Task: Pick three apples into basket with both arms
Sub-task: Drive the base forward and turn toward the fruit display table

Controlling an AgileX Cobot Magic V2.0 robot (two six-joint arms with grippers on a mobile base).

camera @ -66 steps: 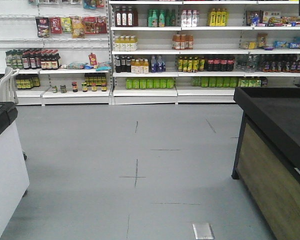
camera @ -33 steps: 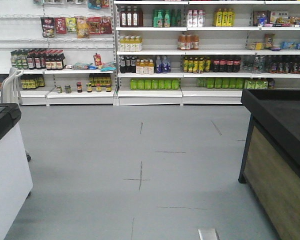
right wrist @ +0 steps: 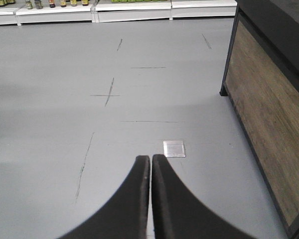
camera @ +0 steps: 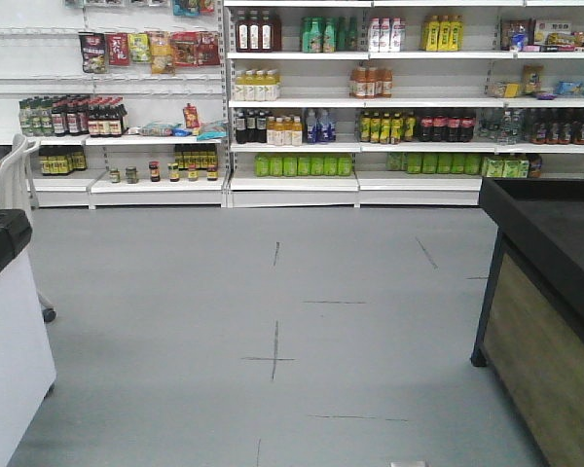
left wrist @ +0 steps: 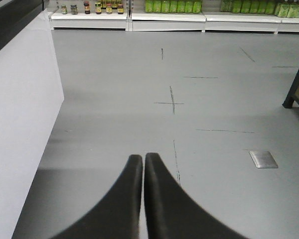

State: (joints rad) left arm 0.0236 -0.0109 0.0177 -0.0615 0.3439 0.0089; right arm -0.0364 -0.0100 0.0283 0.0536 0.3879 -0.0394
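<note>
At the far left stands a white cabinet (camera: 10, 331) with a black top, and a pale frame (camera: 15, 167) on a wheel is partly hidden behind it. The left gripper (left wrist: 143, 159) hangs over the grey floor (camera: 175, 292) just beside that cabinet. Its two black fingers (left wrist: 124, 199) are pressed together along their length, clenched on nothing. Ahead of it, in the middle of the floor, a thin dark cross (camera: 273, 358) is marked. Along the back wall run white shelves (camera: 292, 181) full of goods, with a row of green bottles (camera: 297, 164) low in the middle. A small metal plate (right wrist: 174, 148) is set in the floor just ahead of the right gripper (right wrist: 150, 160), which is also clenched, with its fingers touching and holding nothing. At the right stands a counter (camera: 550, 321) with a black top and a wooden side. The basket shows in none of these views, so I cannot tell where it is.
</note>
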